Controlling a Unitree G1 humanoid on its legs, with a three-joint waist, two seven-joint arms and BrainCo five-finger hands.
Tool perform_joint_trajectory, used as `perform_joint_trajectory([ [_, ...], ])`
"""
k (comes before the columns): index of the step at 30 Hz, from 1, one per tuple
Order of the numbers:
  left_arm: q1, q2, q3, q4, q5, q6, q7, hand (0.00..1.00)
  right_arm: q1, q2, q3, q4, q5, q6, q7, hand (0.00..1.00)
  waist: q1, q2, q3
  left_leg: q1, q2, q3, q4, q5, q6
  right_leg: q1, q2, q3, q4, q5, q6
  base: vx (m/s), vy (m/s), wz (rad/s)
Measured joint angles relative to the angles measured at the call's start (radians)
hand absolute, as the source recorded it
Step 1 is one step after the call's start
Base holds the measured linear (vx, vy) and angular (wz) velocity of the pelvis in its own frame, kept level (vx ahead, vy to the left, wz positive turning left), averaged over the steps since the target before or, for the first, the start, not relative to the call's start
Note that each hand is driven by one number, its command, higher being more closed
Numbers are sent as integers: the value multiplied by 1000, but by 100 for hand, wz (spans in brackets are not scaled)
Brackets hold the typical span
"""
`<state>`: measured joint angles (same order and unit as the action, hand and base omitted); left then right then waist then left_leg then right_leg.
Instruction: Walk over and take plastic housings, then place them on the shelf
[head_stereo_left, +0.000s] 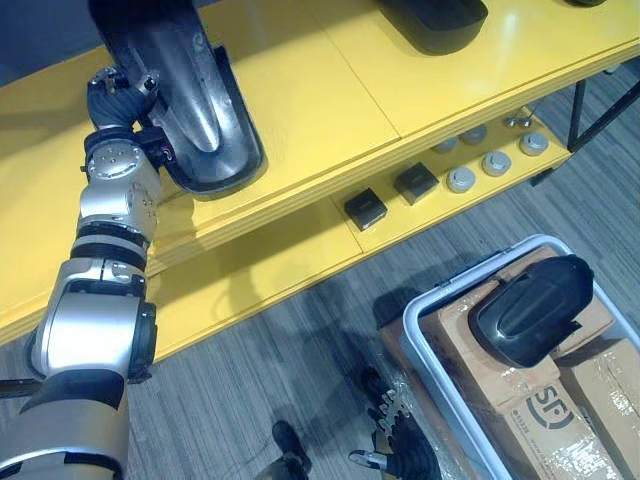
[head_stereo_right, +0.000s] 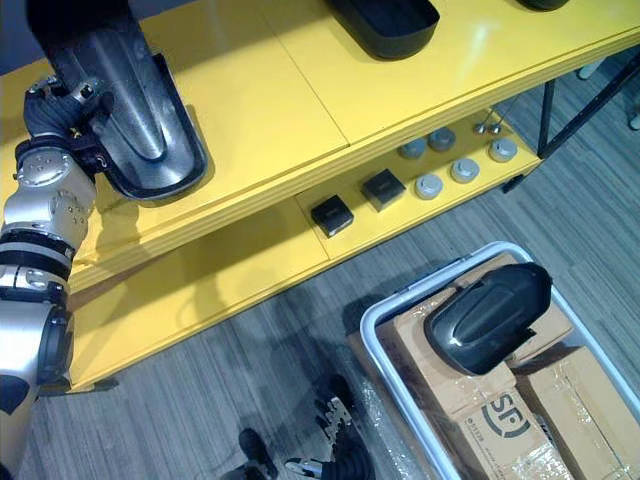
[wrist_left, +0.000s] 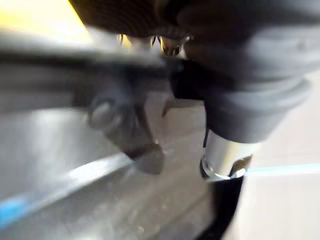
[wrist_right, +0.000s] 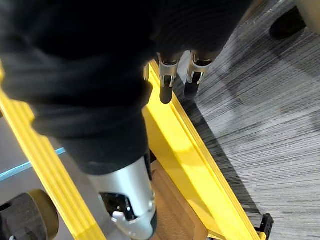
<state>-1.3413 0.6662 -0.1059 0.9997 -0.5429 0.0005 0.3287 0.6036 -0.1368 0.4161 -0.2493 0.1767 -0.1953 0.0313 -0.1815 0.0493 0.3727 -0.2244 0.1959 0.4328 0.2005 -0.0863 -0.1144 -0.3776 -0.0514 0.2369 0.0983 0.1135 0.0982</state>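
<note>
Left hand (head_stereo_left: 116, 95) touching housing (head_stereo_left: 190, 90) on shelf (head_stereo_left: 320, 95); grip hidden, can't tell. Right hand (head_stereo_left: 398, 440) hanging low, fingers relaxed.

On the shelf's top board (head_stereo_left: 330, 90) one plastic housing (head_stereo_left: 200, 110) rests tilted, its far end raised, at the left by the near edge, the left robot hand (head_stereo_left: 115, 95) against its left side, and a second housing (head_stereo_left: 435, 20) lies farther back to the right. On the lower board (head_stereo_left: 250, 270) two small boxes (head_stereo_left: 366, 208) sit side by side, a cluster of round caps (head_stereo_left: 461, 179) to their right. Near right on the floor (head_stereo_left: 300, 340) stands a bin (head_stereo_left: 413, 350) (packed with cartons (head_stereo_left: 470, 375)) with a third housing (head_stereo_left: 535, 305) on top of the cartons, the right robot hand (head_stereo_left: 400, 445) just left of it.
</note>
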Motion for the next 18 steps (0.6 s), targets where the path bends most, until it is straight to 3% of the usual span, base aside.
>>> perform_joint_trajectory([
  [18, 0, 4, 0, 2, -19, 1, 17, 0, -13, -14, 36, 43, -4, 2, -6, 0, 2, 0, 10, 6, -11, -1, -30, 18, 6, -6, -2, -2, 1, -1, 0, 0, 0, 0],
])
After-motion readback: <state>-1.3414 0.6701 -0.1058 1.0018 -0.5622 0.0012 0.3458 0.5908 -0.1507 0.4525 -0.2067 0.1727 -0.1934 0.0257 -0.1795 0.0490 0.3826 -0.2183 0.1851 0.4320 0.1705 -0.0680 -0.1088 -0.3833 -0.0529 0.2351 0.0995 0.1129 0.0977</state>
